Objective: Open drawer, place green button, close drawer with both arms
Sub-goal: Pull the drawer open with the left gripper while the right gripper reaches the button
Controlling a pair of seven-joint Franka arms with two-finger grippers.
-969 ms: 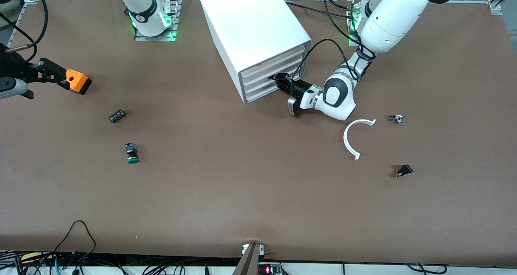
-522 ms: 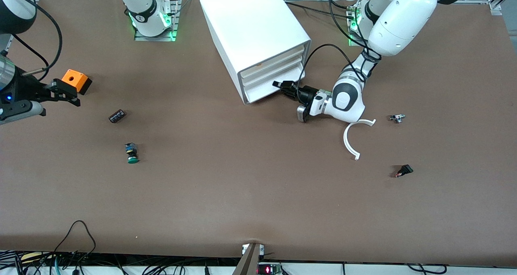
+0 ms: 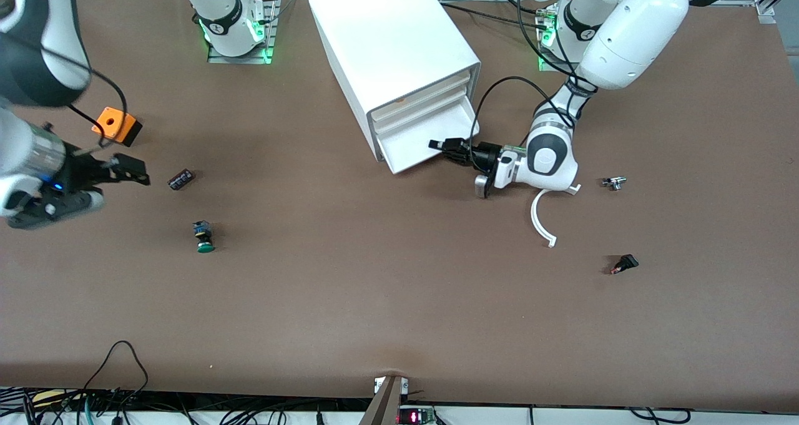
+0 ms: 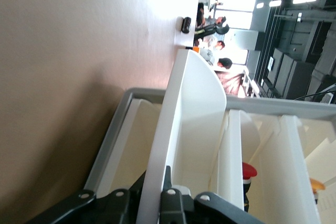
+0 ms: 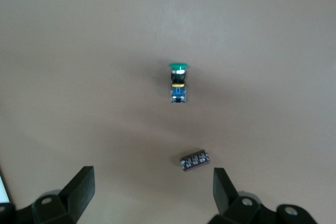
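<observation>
The white cabinet point(image 3: 399, 57) stands toward the robots' bases, and its lowest drawer point(image 3: 431, 144) is pulled partway out. My left gripper point(image 3: 440, 145) is shut on the drawer's front panel point(image 4: 184, 145), one finger on each side of it, as the left wrist view shows at the gripper point(image 4: 156, 184). The green-capped button point(image 3: 204, 236) lies on the table toward the right arm's end. My right gripper point(image 3: 134, 174) hangs open and empty above the table beside a small black cylinder point(image 3: 181, 179). In the right wrist view the button point(image 5: 178, 83) lies ahead of the open gripper point(image 5: 152, 187).
An orange box with a hole point(image 3: 115, 125) sits toward the right arm's end. A white curved strip point(image 3: 543, 219), a small metal part point(image 3: 614, 182) and a black-and-red switch point(image 3: 624, 264) lie toward the left arm's end. The black cylinder point(image 5: 194, 160) lies between gripper and button.
The left gripper has drawn the lowest drawer out of the cabinet. The right gripper has left the orange box and swung toward the black cylinder and the button.
</observation>
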